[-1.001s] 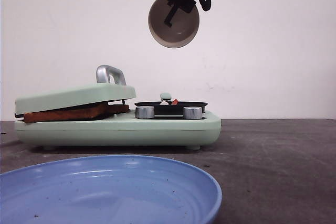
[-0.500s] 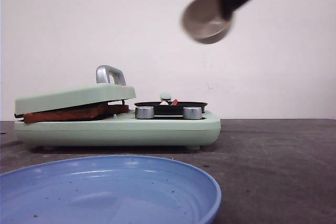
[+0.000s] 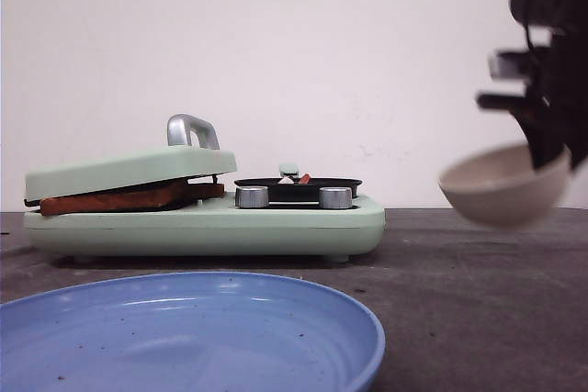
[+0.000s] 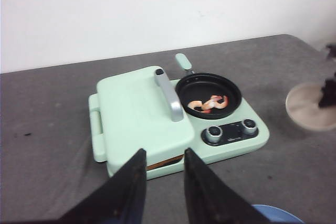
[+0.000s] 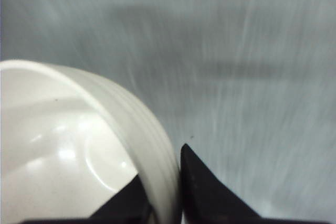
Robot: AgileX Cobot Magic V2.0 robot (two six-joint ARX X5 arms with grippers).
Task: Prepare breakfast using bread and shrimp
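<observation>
Though blurred, bowl (image 3: 503, 192) in right fingers (image 5: 202, 192).

The bread (image 3: 129, 197) is showing only its browned edge under the pale green lid (image 3: 129, 170). Motion blur is smearing the bowl (image 3: 503, 185) and tabletop (image 5: 252, 77).

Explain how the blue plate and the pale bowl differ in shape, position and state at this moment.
The blue plate is wide and shallow; the pale bowl is deeper and rounded. The plate rests on the table nearest the front camera; the bowl hangs in the air to the right of the green cooker. The plate is untouched; the right gripper pinches the bowl's rim. Both appear empty.
</observation>
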